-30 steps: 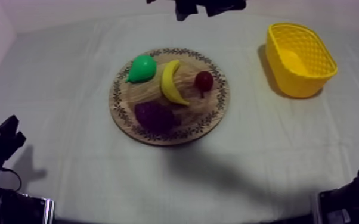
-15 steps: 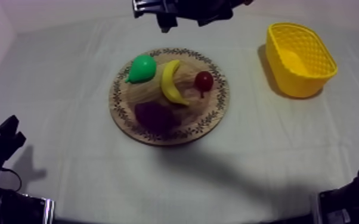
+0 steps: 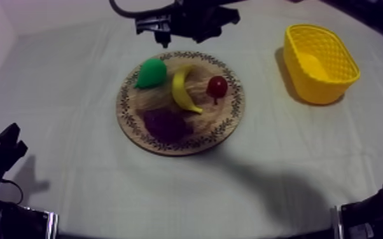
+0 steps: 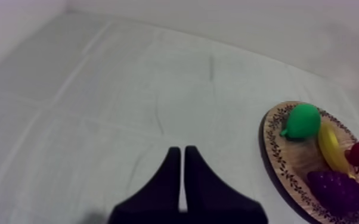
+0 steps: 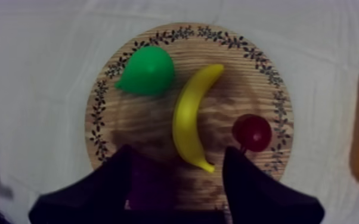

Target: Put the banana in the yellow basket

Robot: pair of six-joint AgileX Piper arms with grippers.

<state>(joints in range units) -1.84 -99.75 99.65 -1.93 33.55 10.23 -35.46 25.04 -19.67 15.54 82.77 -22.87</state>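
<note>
The right claw (image 5: pixel 179 156) is spread above the wooden board (image 5: pixel 250 65), apparently not touching the banana (image 5: pixel 189 113), which lies between pear (image 5: pixel 149 70) and small red fruit (image 5: pixel 251 131). The left claw (image 4: pixel 180 156) is pressed together over the tabletop (image 4: pixel 98 107). The yellow basket (image 3: pixel 324 89) stands well apart.

Banana (image 3: pixel 182 89) on board (image 3: pixel 221 118); basket (image 3: pixel 318 89) to rt.

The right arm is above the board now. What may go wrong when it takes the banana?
The banana lies close between the pear and the small red fruit, so the open right end effector may push one of them when descending. The grapes lie close to one end of the banana; the end effector may land on them.
</note>
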